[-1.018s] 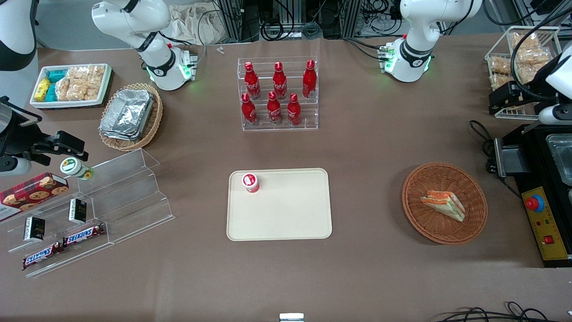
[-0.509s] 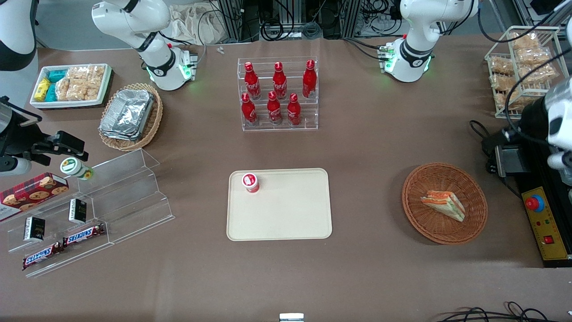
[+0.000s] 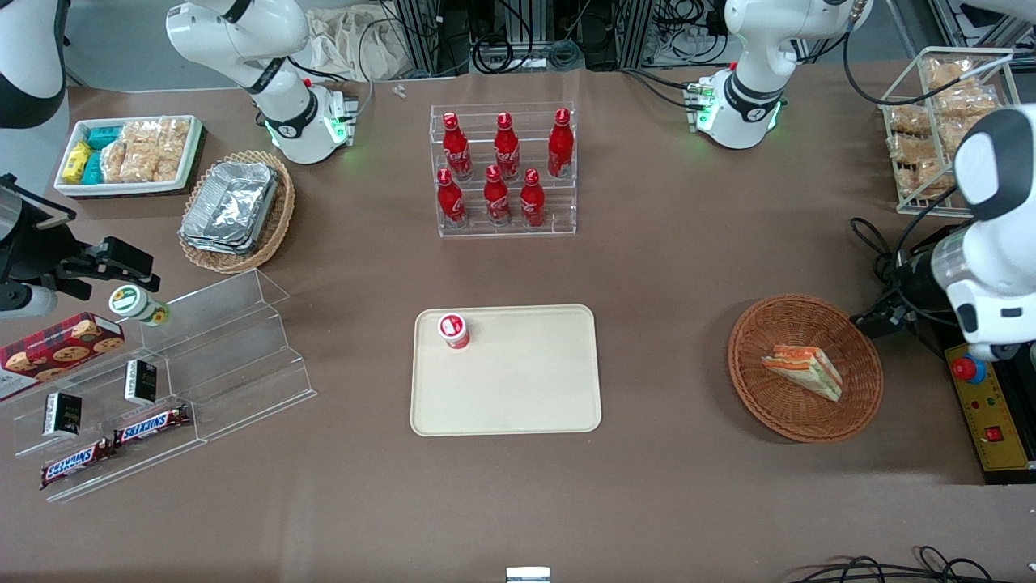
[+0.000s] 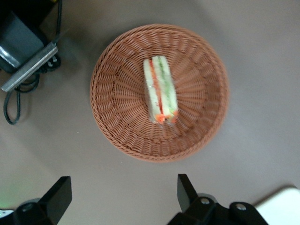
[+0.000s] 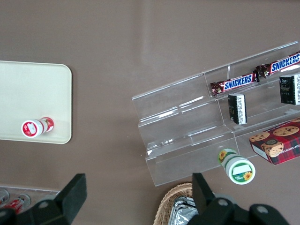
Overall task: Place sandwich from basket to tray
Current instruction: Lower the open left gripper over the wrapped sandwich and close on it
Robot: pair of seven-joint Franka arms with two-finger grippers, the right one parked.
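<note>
Fingers (image 4: 58, 197) spread wide, nothing between them; your gripper (image 4: 123, 199) hangs above bare worktop just beside basket (image 4: 110, 101), not touching it. Tray (image 3: 526, 380) sits mid-table well back from front edge, small red-capped bottle (image 3: 454, 330) upright on its corner. Basket rests toward working arm's end of worktop. Sandwich (image 3: 805, 371) lies in basket middle, on its side, cut edge showing orange, green layers.
</note>
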